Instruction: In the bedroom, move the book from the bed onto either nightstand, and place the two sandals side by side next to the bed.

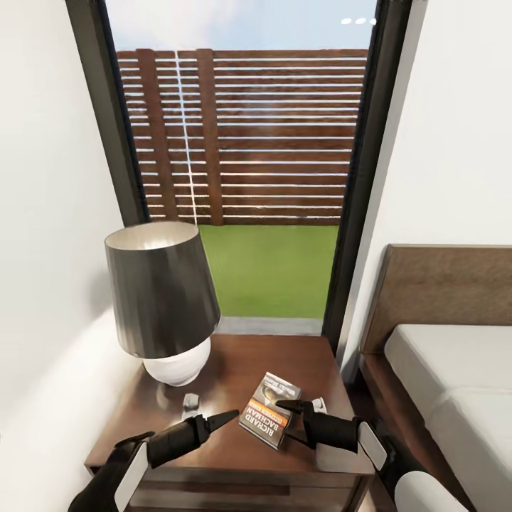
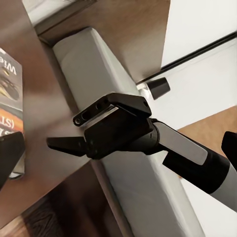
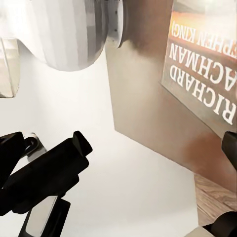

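White walls and a tall window frame the nightstand (image 1: 235, 434), where the book (image 1: 270, 418) is laid flat beside the lamp (image 1: 162, 302). Both the left end effector (image 1: 226, 416) and the right end effector (image 1: 290, 407) are held open, gripping nothing. Each should be lifted straight clear so the book is not dragged. No sandals are shown; most of the bed (image 1: 455, 384) is cut off.
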Available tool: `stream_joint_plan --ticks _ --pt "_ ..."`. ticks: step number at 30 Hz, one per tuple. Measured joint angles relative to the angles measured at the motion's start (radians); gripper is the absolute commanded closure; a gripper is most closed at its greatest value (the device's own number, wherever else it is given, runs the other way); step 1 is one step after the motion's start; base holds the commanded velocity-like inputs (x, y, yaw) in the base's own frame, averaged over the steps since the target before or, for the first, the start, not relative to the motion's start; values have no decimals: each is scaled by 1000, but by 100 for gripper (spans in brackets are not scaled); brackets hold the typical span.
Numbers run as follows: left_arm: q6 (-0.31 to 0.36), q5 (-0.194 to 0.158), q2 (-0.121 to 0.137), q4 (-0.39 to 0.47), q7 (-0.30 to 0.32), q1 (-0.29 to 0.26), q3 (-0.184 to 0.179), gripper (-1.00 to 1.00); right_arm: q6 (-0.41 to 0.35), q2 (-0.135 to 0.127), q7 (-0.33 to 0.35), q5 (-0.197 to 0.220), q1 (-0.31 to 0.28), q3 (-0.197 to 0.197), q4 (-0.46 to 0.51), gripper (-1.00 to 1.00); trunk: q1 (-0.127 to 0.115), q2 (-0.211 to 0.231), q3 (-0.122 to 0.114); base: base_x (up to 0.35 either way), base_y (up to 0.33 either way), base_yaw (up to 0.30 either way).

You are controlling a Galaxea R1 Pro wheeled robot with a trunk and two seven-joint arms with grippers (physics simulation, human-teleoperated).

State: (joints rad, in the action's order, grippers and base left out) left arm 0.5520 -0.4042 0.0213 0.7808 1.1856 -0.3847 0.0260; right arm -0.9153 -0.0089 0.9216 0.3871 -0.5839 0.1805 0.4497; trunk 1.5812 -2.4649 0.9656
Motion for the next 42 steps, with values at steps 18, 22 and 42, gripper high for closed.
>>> stream_joint_plan --ticks 18,22,42 --pt "0 1 0 0 -1 0 0 -100 0 1 0 0 0 -1 0 -100 -69 126 -56 0 0 0" --pt "-1 2 0 0 -25 0 0 -100 0 1 -1 0 0 -1 0 -100 -84 154 -69 0 0 0" --pt "-1 2 0 0 -42 0 0 -100 3 4 -1 0 0 -3 -2 -100 -161 294 -132 0 0 0"
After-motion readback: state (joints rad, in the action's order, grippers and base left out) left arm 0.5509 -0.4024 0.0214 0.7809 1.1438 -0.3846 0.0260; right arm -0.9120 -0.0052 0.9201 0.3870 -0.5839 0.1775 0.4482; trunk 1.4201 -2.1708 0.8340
